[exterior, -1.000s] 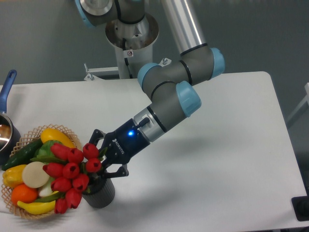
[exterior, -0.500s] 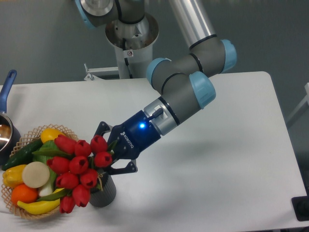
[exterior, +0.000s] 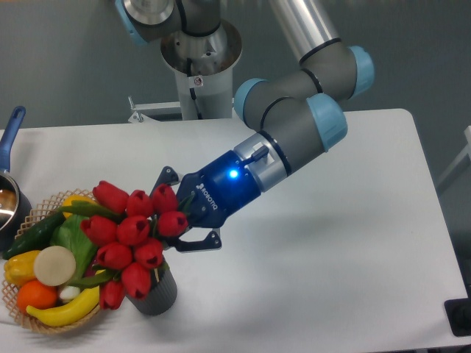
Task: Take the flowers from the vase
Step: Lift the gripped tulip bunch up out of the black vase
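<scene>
The white table [exterior: 353, 243] fills most of the view, and the grey and blue arm [exterior: 294, 125] reaches across it from twelve o'clock down toward eight o'clock. At the arm's end the gripper [exterior: 182, 219] has its two black fingers set one above and one below the bunch, closed on the stems of the flowers [exterior: 132, 235]. The red buds fan out at nine o'clock from the fingers, tilted over the basket's edge. The wicker basket [exterior: 22, 312] of fruit and vegetables sits at the table's eight o'clock edge, just beside the flowers. The vase [exterior: 156, 296] stands upright at six o'clock from the gripper, directly below the bunch; whether the stem ends are still inside it cannot be told. A blue-handled saucepan [exterior: 10, 132] shows at nine o'clock.
</scene>
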